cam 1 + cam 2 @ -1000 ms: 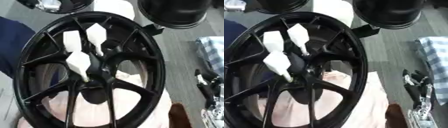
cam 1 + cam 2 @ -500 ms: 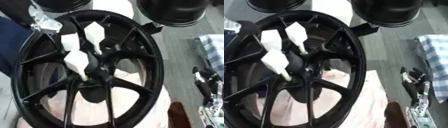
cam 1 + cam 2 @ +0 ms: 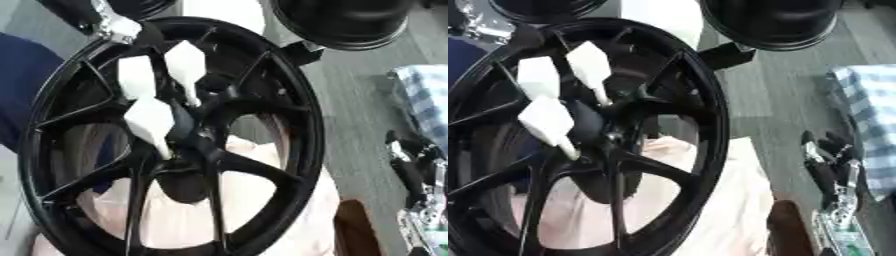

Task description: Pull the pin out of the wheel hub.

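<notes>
In the left eye view the black wheel hub (image 3: pixel 175 145) filled the frame, three white pins (image 3: pixel 150 120) clustered by its centre. The left hand (image 3: pixel 118 27) touched the upper rim, its fingers' state unclear. In the right eye view the right hand (image 3: pixel 829 160) rested at the edge, fingers relaxed

We see soft, even light with mild motion blur throughout, so that the black wheel (image 3: pixel 175 145) shows pale sheen along its rim and spokes, the white pins (image 3: pixel 185 62) in the upper left nearly bleach out, and the right hand (image 3: pixel 829 165) at the right edge smears.
</notes>
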You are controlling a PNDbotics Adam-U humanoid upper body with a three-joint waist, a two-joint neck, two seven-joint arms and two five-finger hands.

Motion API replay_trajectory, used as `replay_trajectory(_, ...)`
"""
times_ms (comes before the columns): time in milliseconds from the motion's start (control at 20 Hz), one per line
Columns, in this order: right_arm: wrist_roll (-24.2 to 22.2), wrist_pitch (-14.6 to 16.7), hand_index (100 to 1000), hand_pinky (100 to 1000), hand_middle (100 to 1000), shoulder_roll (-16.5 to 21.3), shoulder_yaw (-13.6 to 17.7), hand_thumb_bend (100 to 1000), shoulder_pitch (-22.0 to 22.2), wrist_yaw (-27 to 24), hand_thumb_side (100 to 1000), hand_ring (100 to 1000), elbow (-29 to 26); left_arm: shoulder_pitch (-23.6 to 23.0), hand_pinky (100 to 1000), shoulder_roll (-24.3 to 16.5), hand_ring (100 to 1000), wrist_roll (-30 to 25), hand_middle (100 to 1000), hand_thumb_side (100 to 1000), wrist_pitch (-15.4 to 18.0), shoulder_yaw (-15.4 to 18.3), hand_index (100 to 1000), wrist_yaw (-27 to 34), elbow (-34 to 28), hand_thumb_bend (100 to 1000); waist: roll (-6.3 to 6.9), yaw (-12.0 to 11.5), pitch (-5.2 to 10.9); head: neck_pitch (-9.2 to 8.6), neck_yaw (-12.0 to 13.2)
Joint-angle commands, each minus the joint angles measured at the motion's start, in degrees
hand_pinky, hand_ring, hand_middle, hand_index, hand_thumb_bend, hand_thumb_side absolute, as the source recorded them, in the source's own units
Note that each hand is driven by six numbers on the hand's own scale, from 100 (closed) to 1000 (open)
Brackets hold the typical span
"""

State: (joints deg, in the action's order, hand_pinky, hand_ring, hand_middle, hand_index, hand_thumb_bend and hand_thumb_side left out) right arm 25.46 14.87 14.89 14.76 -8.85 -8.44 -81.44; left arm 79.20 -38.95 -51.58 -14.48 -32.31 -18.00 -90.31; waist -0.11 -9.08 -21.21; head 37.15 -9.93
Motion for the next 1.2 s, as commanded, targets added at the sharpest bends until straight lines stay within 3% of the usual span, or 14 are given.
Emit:
replay_trajectory(50,-0.1,0.2,732,681,601,1.5,0.0,436,-0.4,0.1,303,755,-1.0,0.4,841,-1.6,796,-0.4,784,657,-3.4,-0.1,877,1.0,-1.6,556,0.08,0.2,1.22,0.04,0.1)
replay_trajectory(200,-0.2,0.2,732,681,601,1.5,0.0,436,-0.6,0.1,303,755,-1.1,-1.1,855,-3.3,802,-0.4,768,743,-4.5,-0.4,854,2.0,-4.0,717,0.17,0.4,1.05,0.00,-0.1)
replay_trajectory(400,-0.3,0.2,732,681,601,1.6,-0.1,438,-0.8,0.1,303,755,-1.1,-3.4,864,-5.8,808,-0.4,749,731,-4.3,0.1,838,1.6,-6.5,778,0.24,0.6,0.82,-0.04,-0.3)
replay_trajectory(1000,-0.5,0.2,732,681,601,1.5,-0.2,443,-1.2,0.0,301,756,-1.3,-7.8,847,-9.0,804,-0.4,745,686,-5.9,0.9,850,-0.8,-7.5,697,0.22,0.9,0.50,-0.46,0.0)
replay_trajectory(1200,-0.5,0.2,732,681,601,1.4,-0.3,445,-1.3,0.0,301,756,-1.3,-8.2,834,-8.9,795,-0.4,741,648,-7.4,1.1,847,-2.1,-7.5,620,0.14,1.0,0.46,-0.73,0.3)
